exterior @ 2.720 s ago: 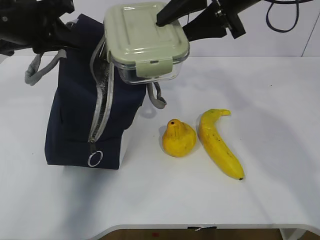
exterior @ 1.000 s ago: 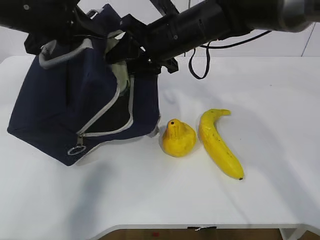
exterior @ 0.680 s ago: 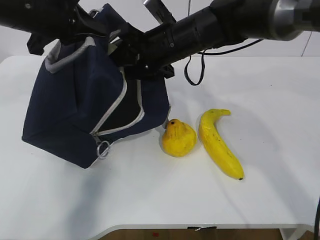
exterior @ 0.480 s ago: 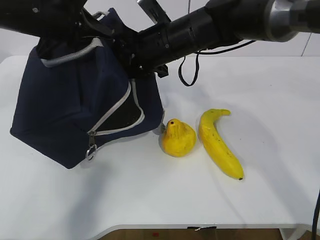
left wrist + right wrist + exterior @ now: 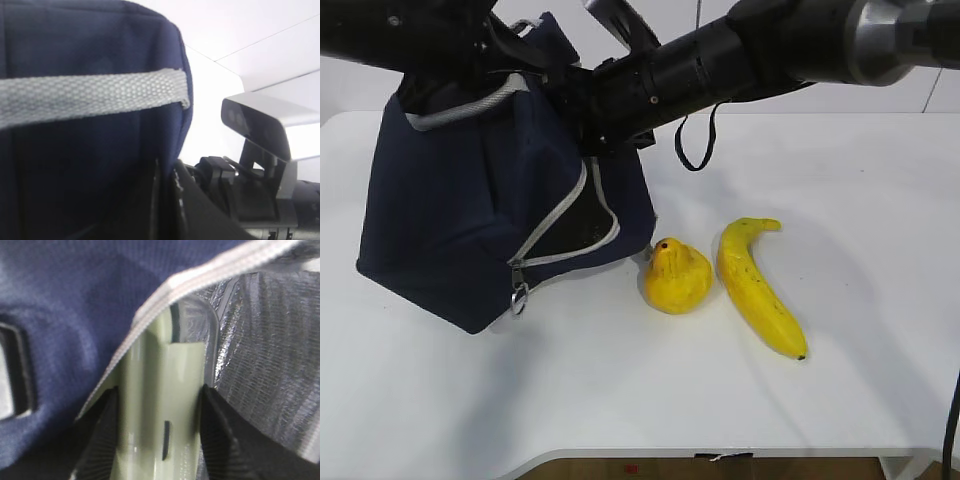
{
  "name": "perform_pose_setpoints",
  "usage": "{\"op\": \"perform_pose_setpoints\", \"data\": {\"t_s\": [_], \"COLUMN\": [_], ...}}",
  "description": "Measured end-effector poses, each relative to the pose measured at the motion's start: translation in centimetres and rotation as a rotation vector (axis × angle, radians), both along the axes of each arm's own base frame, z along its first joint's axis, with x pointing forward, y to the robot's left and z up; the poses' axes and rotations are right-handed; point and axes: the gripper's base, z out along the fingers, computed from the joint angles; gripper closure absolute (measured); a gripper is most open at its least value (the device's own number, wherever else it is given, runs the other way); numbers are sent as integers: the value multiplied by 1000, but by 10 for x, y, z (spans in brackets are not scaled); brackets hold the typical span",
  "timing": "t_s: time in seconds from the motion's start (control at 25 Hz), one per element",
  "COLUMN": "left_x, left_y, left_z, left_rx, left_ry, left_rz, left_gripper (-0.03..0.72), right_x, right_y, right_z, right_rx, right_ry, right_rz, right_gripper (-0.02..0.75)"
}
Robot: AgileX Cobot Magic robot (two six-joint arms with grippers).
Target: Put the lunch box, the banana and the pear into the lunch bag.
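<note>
The navy lunch bag [image 5: 450,220] hangs tilted over the table's left side. My left gripper [image 5: 165,200] is shut on the fabric of its top edge, beside a grey handle [image 5: 90,95]. My right arm [image 5: 720,60] reaches through the open zipper, and its gripper is hidden inside in the exterior view. In the right wrist view my right gripper [image 5: 159,390] is shut on the lunch box [image 5: 165,365], gripping the sage-green lid edge-on against the silver lining [image 5: 270,350]. The pear [image 5: 677,277] and the banana [image 5: 758,288] lie on the table just right of the bag.
The white table [image 5: 650,400] runs to its front edge near the bottom of the exterior view. The zipper's ring pull [image 5: 519,297] dangles at the bag's lower front. The pear sits right at the bag's lower right corner. A black cable [image 5: 692,140] loops under my right arm.
The lunch box went from above the bag to inside it. Over the last second the bag has rocked a little to the right, while my right arm stayed almost still. The fruit has not moved.
</note>
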Motion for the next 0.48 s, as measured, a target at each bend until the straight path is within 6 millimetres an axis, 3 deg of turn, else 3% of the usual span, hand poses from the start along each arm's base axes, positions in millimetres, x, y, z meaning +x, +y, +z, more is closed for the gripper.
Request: {"op": "perform_pose_setpoints", "data": {"t_s": [0.48], "left_x": [0], "left_y": [-1], "left_z": [1], "left_rx": [-4], "left_ry": [-19], "left_rz": [-10], "left_gripper": [693], "right_x": [0], "right_y": [1], "right_z": [0], "right_rx": [-4], "right_ry": [-20], "right_rz": [9], "right_gripper": [365]}}
